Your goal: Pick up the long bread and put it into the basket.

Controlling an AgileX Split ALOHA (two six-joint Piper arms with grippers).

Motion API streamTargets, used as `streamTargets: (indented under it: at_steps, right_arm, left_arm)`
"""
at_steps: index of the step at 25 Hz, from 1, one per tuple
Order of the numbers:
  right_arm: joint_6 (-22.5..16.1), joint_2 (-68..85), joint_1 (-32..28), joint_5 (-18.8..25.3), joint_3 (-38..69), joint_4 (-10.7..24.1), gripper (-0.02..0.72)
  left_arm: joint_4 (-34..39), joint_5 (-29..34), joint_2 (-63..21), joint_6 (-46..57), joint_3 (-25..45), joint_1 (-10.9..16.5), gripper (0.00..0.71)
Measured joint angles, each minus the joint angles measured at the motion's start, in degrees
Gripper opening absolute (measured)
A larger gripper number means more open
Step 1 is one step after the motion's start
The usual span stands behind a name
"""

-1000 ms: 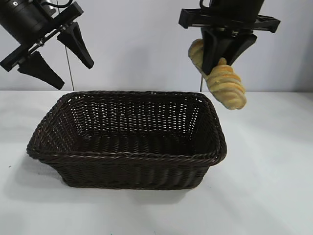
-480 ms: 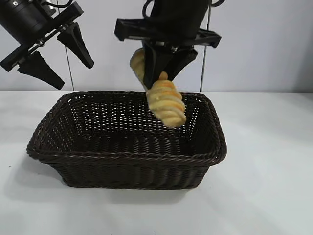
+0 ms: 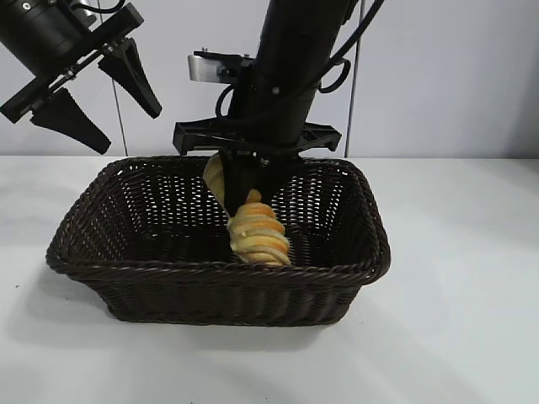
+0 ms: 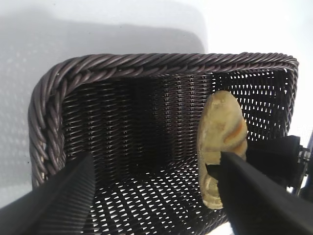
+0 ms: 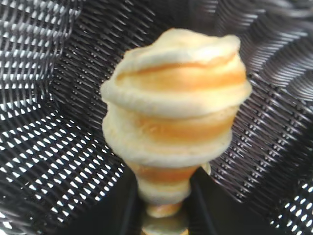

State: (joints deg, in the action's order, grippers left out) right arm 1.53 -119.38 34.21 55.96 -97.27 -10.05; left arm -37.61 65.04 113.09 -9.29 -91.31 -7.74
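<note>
The long bread (image 3: 257,236), golden-tan with ridged scores, hangs tilted inside the dark woven basket (image 3: 219,269), its lower end down near the front wall. My right gripper (image 3: 244,198) reaches into the basket from above and its fingers (image 5: 120,208) press the loaf's middle from both sides. In the right wrist view the long bread (image 5: 176,107) points away from the camera toward the basket (image 5: 58,147) floor. My left gripper (image 3: 128,128) is raised above the basket's left end, open and holding nothing. The left wrist view shows the basket (image 4: 122,63) with the long bread (image 4: 222,132) standing in it.
The basket sits on a white table (image 3: 455,320) with bare surface on all sides. Two thin vertical rods (image 3: 352,101) stand behind it against the pale wall.
My right arm has carried the bread leftward from beyond the basket's right end and lowered it into the basket. The left arm has not moved.
</note>
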Motion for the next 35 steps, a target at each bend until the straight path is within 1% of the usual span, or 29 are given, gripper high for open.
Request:
streamTargets:
  at_steps: [1,2,4,8,11,14,16,20,24,27,29,35]
  right_arm:
    - [0.0,0.3,0.0,0.0,0.0,0.0,0.55]
    - [0.0,0.7,0.0,0.0,0.0,0.0,0.573]
    - [0.0,1.9,0.0,0.7,-0.6,0.6,0.592]
    - [0.0,4.0,-0.2,4.3,-3.9,2.3,0.594]
    - [0.0,5.1,-1.6,6.7,-6.4,2.6,0.596]
    - [0.1,6.2,-4.5,8.4,-8.0,2.6,0.6]
    - [0.8,6.5,-7.2,9.6,-8.6,2.4,0.6]
    - [3.8,6.7,-12.7,11.6,-8.8,0.5,0.6]
    - [6.6,6.7,-18.2,12.4,-8.8,-3.7,0.6]
    - [7.2,6.7,-21.7,13.0,-8.8,-7.2,0.6]
    - [7.3,6.7,-22.9,13.3,-8.8,-8.6,0.6]
    - [7.8,6.7,-23.0,14.4,-8.8,-9.5,0.6]
  left_arm:
    - [0.0,0.0,0.0,0.0,0.0,0.0,0.515]
    - [0.0,0.0,0.0,0.0,0.0,0.0,0.515]
    - [0.0,0.0,0.0,-0.1,0.0,0.0,0.515]
    - [0.0,0.0,0.0,-0.1,0.0,0.0,0.515]
    - [0.0,0.0,0.0,-0.1,0.0,0.0,0.515]
    - [0.0,0.1,0.0,-0.1,0.0,0.0,0.515]
    - [0.0,0.1,0.0,-0.1,0.0,0.0,0.515]
    - [0.0,0.1,0.0,-0.1,0.0,0.0,0.515]
    - [0.0,0.1,0.0,-0.2,0.0,0.0,0.515]
    - [0.0,0.1,0.0,-0.2,0.0,0.0,0.515]
    - [0.0,0.1,0.0,-0.2,0.0,0.0,0.515]
    - [0.0,0.1,0.0,-0.2,0.0,0.0,0.515]
